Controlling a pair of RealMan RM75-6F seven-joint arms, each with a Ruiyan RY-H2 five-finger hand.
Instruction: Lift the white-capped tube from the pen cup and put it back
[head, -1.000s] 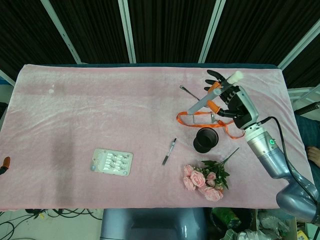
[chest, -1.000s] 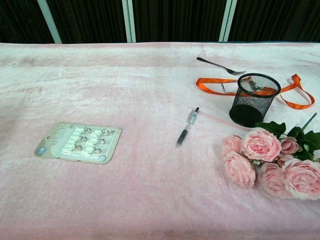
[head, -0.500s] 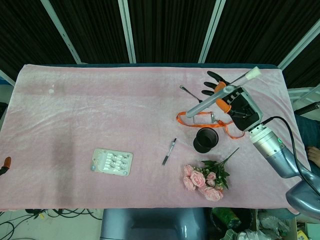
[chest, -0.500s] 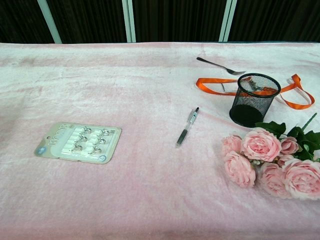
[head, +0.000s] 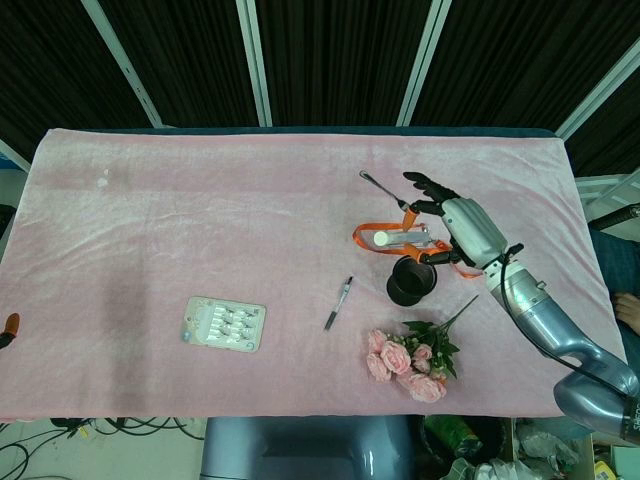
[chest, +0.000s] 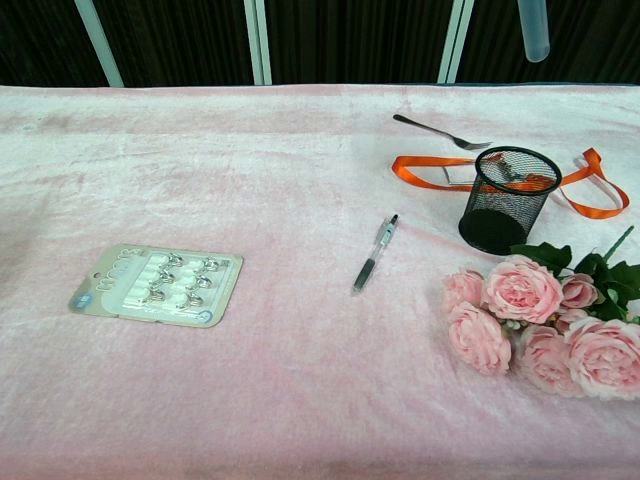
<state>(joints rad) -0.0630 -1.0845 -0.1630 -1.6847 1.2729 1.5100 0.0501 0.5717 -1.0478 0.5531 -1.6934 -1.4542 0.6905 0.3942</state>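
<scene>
Overhead, right hand (head: 462, 226) grips the tube (chest: 533, 28) — fingers curled round it, above the pen cup (head: 412, 280).

Robot hand (head: 462, 225) with tube (head: 397, 237) above pen cup (head: 412, 280)

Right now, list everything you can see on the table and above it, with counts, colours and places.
cloth: one, pink, covering the table
card of small clips: one, pale, near left
pen: one, black and clear, centre
pen cup: one, black mesh, upright, right side
lanyard: one, orange, behind the cup
fork: one, silver, far side
roses: one bunch, pink, near right
white-capped tube: one, translucent, held in the air above the cup area
right hand: one, grey and black, holds the tube
</scene>
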